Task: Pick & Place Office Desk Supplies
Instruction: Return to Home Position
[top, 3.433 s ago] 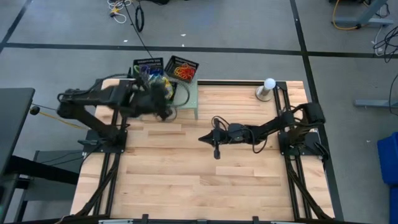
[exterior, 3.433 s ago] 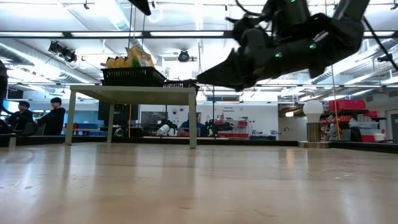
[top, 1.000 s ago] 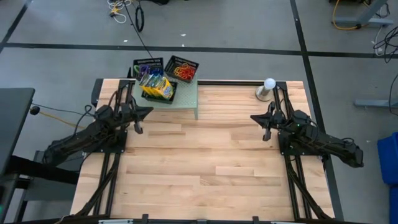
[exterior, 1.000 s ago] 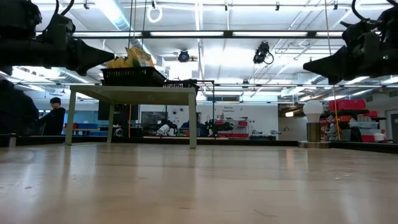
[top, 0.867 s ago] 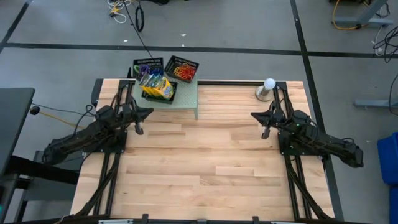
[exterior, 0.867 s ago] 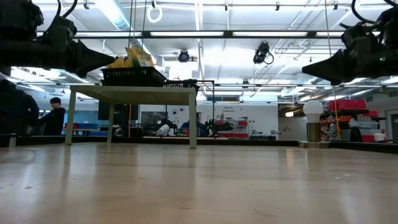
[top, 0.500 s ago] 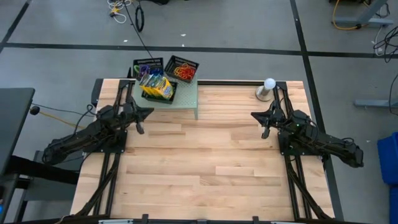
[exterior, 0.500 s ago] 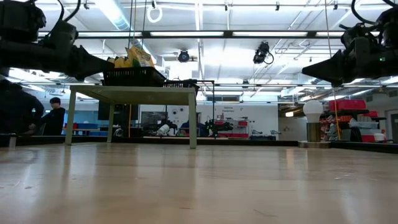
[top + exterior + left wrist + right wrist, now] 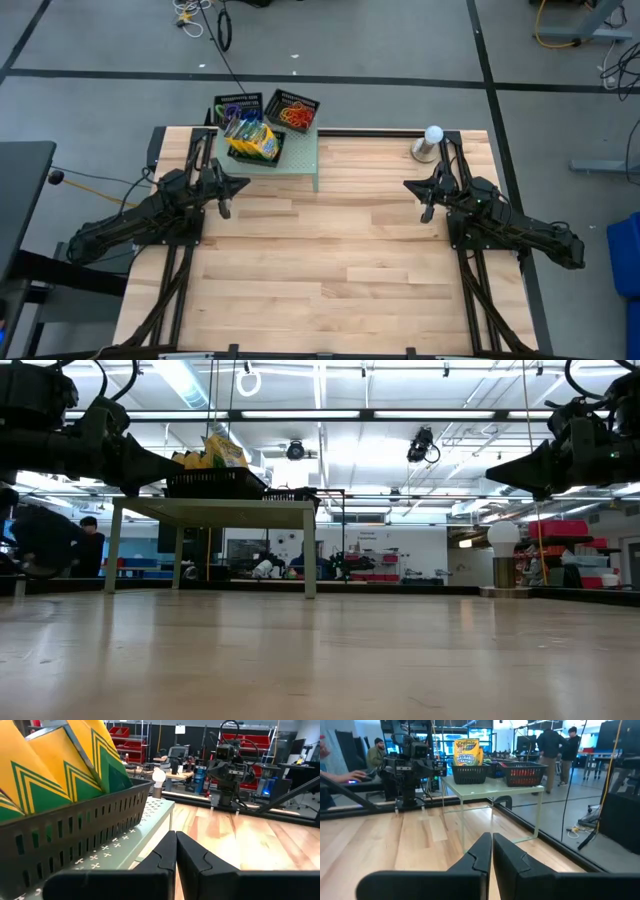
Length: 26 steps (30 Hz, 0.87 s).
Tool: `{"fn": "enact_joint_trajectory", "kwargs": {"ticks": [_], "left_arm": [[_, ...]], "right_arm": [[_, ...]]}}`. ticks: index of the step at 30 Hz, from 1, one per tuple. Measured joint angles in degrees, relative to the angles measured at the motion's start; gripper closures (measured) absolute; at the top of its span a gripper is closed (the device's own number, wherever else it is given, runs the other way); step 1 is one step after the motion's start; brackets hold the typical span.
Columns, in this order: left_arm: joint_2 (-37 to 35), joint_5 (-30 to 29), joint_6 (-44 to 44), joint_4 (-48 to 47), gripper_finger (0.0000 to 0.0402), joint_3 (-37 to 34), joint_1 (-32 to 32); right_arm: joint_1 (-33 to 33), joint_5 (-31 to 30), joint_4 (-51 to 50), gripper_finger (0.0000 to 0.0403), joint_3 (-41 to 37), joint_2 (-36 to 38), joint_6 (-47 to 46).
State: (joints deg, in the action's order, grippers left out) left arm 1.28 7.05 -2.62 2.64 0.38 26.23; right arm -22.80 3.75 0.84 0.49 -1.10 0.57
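Yellow-and-green crayon boxes stand upright in a black mesh tray on a small pale-green stand at the table's far left. Red and orange rubber bands lie in a second mesh tray beside it. My left gripper hovers shut just near of that stand, pointing level toward the table's right. At the right side, my right gripper hovers shut, pointing level toward the left. Both are held above the tabletop with nothing between their fingers.
A white ball-topped grey stand sits at the far right corner, just behind my right arm. A third black mesh tray stands at the green stand's far left. Bare wooden tabletop spreads between and in front of both arms. People show in the room beyond.
My left gripper has come down from above the trays and turned to point level. My right gripper has drawn back from mid-table to the right side. The trays and their contents have not moved.
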Motion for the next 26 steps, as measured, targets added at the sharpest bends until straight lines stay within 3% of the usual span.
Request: {"fn": "enact_joint_trajectory", "kwargs": {"ticks": [26], "left_arm": [[0.0, 0.0, -0.6, -0.2, 0.0392, 0.0, 0.0]], "right_arm": [[0.0, 0.1, 0.0, 0.038, 0.0, 0.0, -1.2]]}}
